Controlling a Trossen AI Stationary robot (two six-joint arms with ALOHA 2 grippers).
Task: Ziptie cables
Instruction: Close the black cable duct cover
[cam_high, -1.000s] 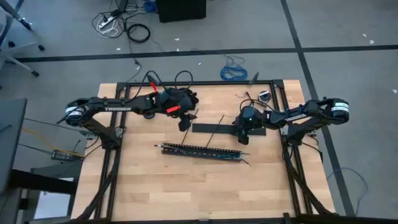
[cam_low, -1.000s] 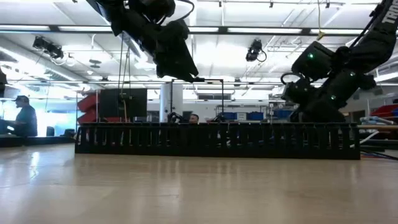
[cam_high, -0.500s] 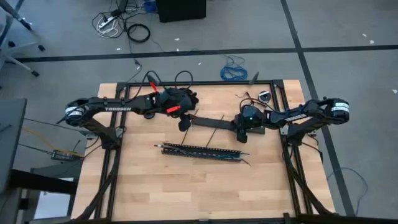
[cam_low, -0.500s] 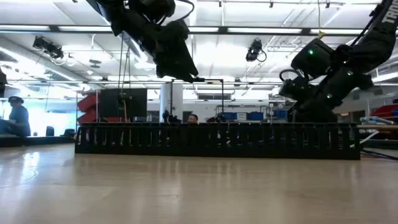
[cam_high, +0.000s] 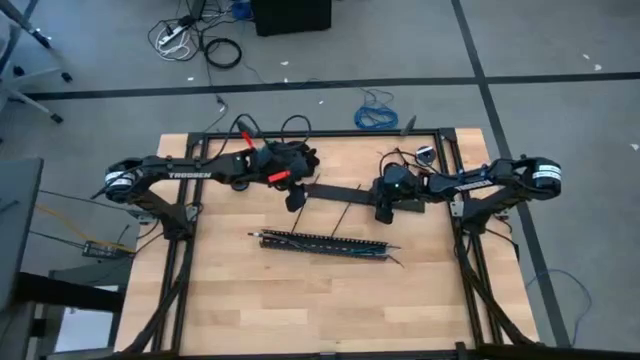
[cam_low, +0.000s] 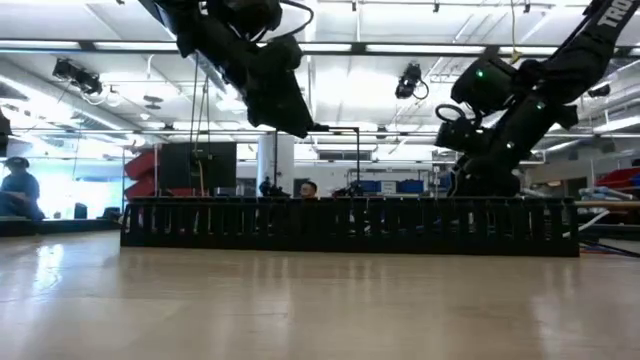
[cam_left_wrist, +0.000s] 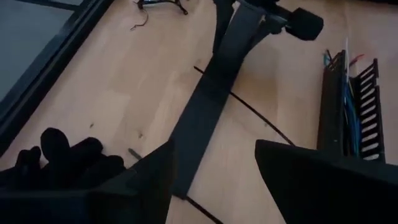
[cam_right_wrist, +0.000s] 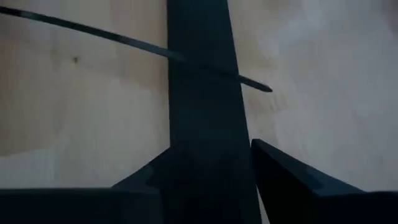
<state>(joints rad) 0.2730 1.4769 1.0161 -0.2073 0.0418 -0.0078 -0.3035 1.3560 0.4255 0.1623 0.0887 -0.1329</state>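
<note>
Fingers of the right gripper (cam_right_wrist: 208, 171) stand apart, straddling one end of the flat black strip (cam_high: 335, 191), which lies on the desk between the two grippers; whether the pads touch it cannot be told. Left gripper (cam_left_wrist: 211, 180) likewise stands spread, hovering over the strip's other end, holding nothing.

Nearest the front edge of the desk lies the slotted black cable tray (cam_high: 325, 244), lengthwise across the middle. The cables (cam_left_wrist: 347, 118) rest inside it, blue and other thin strands showing between its teeth; a few ends trail out at the right-hand end. Beyond the tray, a thin dark tie (cam_high: 345, 207) lies slantwise on the wood, passing across the black strip. Farther back, both arms reach in from the side edges toward the desk's centre.

Judgement: the step in hand is handling the black strip, not yet the bundling itself; no tie is around the cables. The next move calls for a firm pinch on a thin, flat piece lying flush on wood.

Writing: "TROSSEN" reads on both arms; no other legible marking.
</note>
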